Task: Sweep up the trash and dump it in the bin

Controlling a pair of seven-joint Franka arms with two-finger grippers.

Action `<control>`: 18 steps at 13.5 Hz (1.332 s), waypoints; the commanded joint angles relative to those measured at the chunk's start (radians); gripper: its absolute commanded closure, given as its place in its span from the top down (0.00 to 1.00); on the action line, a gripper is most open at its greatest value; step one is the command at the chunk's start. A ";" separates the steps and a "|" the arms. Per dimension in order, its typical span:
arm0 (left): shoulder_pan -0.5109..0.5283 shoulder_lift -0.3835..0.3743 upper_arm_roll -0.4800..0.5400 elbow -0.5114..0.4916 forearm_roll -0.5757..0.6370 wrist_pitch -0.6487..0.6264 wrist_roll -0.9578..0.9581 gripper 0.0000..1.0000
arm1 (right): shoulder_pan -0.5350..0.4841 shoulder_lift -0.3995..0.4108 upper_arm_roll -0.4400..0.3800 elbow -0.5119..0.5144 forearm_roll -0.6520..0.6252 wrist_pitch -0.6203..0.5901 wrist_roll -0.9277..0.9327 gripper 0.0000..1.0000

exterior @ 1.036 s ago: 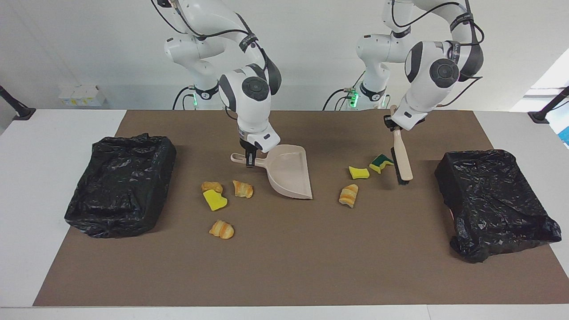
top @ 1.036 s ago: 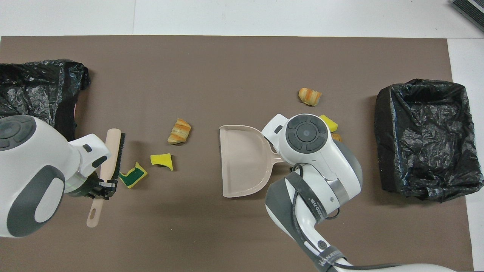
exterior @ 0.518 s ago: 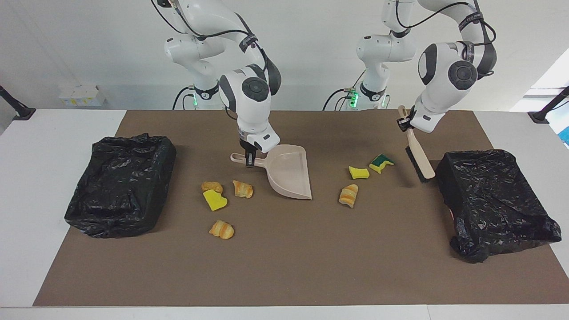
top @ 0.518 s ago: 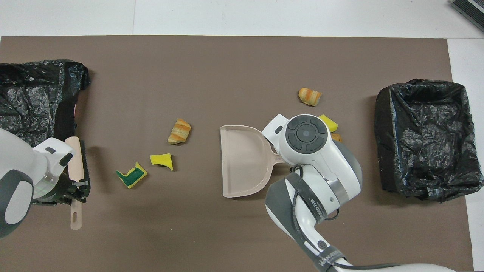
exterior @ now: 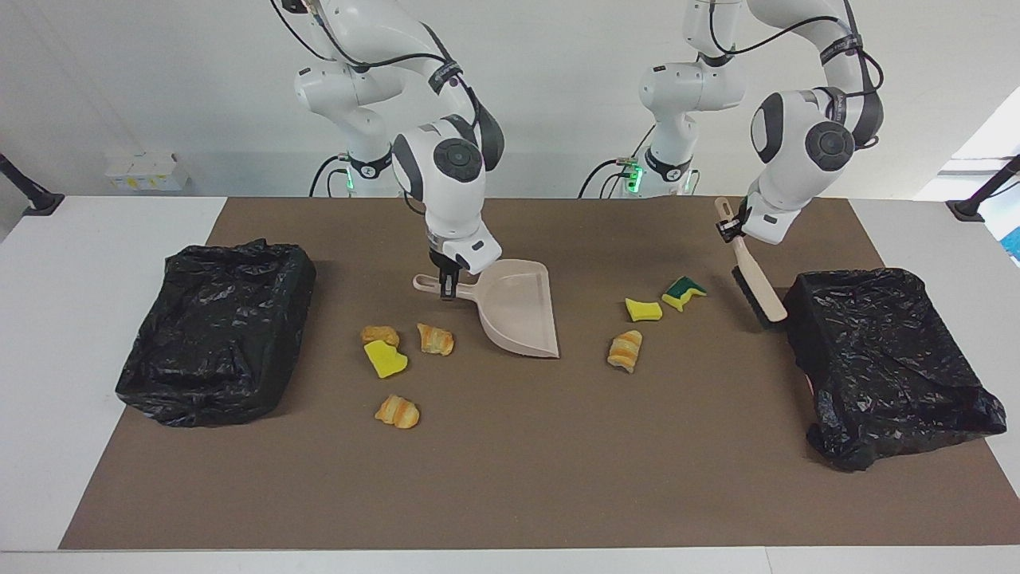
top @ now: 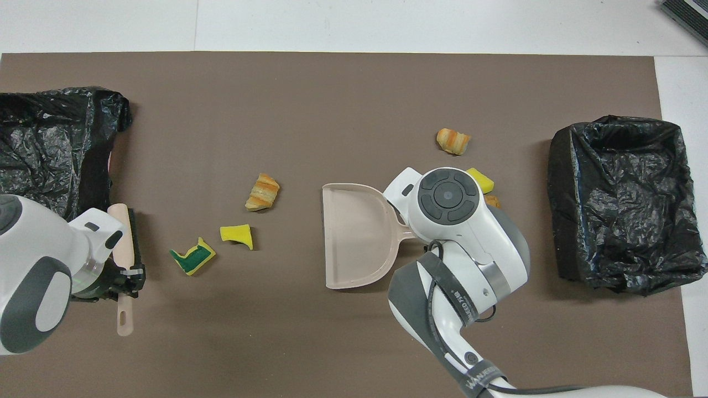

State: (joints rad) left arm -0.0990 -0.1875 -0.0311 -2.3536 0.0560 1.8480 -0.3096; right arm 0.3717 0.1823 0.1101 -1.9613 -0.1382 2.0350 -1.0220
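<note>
- Dustpan [exterior: 519,307] sits mid-mat, same spot as a sec ago, mouth toward the left arm's end; it serves as landmark for all below.
- Right gripper [exterior: 449,285] is clamped on the dustpan's handle, w/ no change over the last sec; in the overhead view the arm's wrist covers the grip.
- Left gripper [exterior: 729,229] is closed tight on the brush [exterior: 755,281] handle. The brush hangs tilted, bristle end low, just beside the bin [exterior: 884,363] at the left arm's end.
- Change: a sec ago the brush stood right by the green-backed sponge bit [exterior: 684,292]; it's now swung away from the dustpan to the bin's edge, a touch off its half-sec-ago spot.
- Trash toward the left arm's end from the dustpan, unmoved: green-backed bit, plain yellow sponge bit [exterior: 642,309], and striped pastry piece [exterior: 625,350], which is farther from the robots than the sponge bits.
- Trash toward the right arm's end from the dustpan, also unmoved: pastry piece by the pan [exterior: 435,339], small pastry scrap [exterior: 379,334], yellow sponge wedge [exterior: 385,359] touching that scrap, and the outlying pastry piece [exterior: 397,411], farthest of these from the robots.
- Second bin [exterior: 219,331], black-lined, sits at the right arm's end, well apart from the dustpan.
- Nothing lies in the dustpan; all seven scraps rest on the brown mat [exterior: 510,478].
</note>
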 commanded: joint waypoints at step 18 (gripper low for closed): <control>-0.570 0.055 0.003 0.060 -0.435 0.208 -0.008 0.00 | 0.064 0.034 0.005 -0.013 -0.020 0.065 0.147 0.00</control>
State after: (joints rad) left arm -0.6374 -0.1687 -0.0442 -2.3578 -0.3383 2.0484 -0.3154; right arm 0.4079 0.1949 0.1111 -1.9670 -0.1391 2.0590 -0.9428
